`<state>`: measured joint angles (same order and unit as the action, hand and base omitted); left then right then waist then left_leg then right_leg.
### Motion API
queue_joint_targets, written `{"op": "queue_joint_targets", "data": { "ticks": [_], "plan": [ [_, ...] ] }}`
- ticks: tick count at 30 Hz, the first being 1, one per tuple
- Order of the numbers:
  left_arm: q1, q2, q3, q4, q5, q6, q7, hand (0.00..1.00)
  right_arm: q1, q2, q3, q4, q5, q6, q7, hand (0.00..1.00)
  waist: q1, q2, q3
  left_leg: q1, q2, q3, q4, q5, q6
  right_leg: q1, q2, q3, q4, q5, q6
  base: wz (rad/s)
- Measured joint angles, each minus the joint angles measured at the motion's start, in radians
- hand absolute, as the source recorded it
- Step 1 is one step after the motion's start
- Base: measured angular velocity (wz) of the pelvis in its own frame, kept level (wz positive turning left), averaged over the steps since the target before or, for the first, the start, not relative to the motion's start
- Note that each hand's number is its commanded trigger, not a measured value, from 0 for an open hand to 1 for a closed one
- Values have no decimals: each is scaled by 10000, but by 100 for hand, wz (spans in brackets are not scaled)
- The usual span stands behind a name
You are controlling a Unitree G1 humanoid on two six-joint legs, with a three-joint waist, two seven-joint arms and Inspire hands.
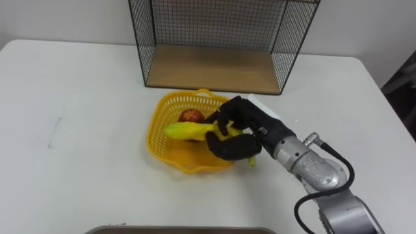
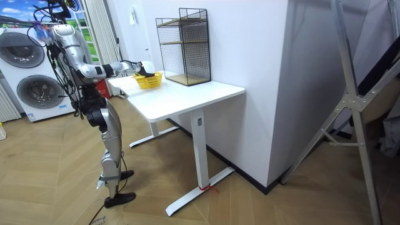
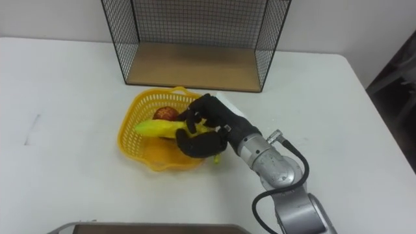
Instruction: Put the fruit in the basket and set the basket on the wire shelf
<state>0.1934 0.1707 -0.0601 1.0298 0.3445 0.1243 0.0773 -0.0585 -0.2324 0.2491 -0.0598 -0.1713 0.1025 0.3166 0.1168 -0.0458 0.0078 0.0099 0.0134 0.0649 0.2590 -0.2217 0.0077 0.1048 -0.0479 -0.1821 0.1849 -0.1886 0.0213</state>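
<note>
A yellow plastic basket (image 1: pixel 166 153) (image 3: pixel 133 146) sits on the white table (image 1: pixel 78 117), just in front of the wire shelf (image 1: pixel 214 39) (image 3: pixel 195 36). Inside it lies a red-orange fruit (image 1: pixel 190 116) (image 3: pixel 165 113). My right hand (image 1: pixel 235 133) (image 3: pixel 205 130) reaches over the basket's right rim, its fingers curled round a yellow banana (image 1: pixel 185 130) (image 3: pixel 156 128) held across the basket's inside. In the room view I stand at the table's long side with the right hand (image 2: pixel 131 65) stretched out to the basket (image 2: pixel 149 80).
The wire shelf has a wooden floor board (image 1: pixel 211 68) and an open front facing the basket. A grey edge (image 1: pixel 175 229) shows at the bottom of the eye views. Bare tabletop lies to the left and right. Washing machines (image 2: pixel 28 75) stand behind me.
</note>
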Motion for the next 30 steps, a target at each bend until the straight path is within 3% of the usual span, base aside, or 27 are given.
{"op": "queue_joint_targets", "data": {
  "ticks": [30],
  "plan": [
    [-29,-9,77,-107,4,-11,66,0,42,16,-6,117,-18,-6,-245,0,-97,28,14,16,-36,-172,-4,1,1,112,-14,-166,-20,0,1,1]
  ]
}}
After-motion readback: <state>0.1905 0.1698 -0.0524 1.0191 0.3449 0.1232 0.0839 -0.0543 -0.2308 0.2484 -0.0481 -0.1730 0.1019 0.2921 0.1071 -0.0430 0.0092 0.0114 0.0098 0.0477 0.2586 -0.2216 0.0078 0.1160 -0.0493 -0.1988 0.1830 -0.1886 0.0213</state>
